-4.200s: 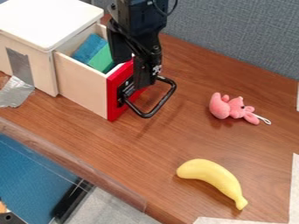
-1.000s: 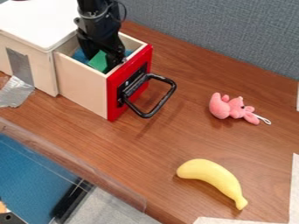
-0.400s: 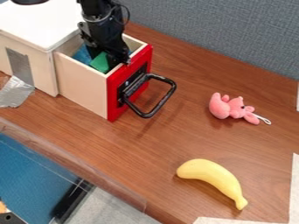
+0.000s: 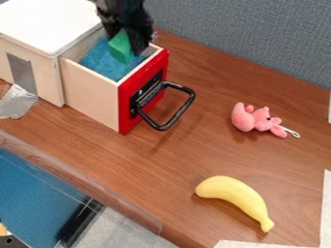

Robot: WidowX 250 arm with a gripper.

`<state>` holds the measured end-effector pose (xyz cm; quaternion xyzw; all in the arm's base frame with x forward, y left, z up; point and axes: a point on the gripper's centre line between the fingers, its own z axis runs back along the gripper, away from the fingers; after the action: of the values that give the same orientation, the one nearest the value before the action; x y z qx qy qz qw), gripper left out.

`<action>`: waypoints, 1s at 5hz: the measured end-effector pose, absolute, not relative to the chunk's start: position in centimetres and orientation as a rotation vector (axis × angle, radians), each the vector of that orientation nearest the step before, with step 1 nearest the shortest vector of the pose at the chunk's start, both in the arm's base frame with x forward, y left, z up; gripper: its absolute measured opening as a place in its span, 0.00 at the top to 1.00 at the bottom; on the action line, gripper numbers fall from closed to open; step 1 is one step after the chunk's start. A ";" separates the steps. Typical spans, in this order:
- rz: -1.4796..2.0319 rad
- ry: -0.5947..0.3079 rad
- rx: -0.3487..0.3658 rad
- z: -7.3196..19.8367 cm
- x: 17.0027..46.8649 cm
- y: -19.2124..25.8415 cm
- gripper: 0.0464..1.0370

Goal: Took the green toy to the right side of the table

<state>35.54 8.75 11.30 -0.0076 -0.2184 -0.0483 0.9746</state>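
Here, the end effector [image 4: 126, 47] gripped the green toy [image 4: 119, 49] over the blue material [image 4: 103, 62] in the open drawer [image 4: 90, 89]. A low swing toward the right of the table [image 4: 294, 160] might have struck the red drawer front [image 4: 128, 92] and jarred the toy loose; an uneven grip might have let it slip.

black robot arm [image 4: 127, 15], chunky uneven outline; small pale flecks along one edge

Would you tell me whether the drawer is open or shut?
The drawer is open: its red front stands away from the cabinet, exposing blue contents.
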 end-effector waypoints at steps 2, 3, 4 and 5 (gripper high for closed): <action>-0.085 -0.451 0.007 14.3 34.9 8.0 0.45; -0.116 -0.418 -0.018 15.2 34.2 5.8 0.45; -0.174 -0.406 -0.039 16.7 32.9 2.6 0.45; -0.229 -0.379 -0.075 16.3 31.7 -0.1 0.45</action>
<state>31.68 -0.10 16.25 -0.0370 -0.1878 -0.1135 0.9749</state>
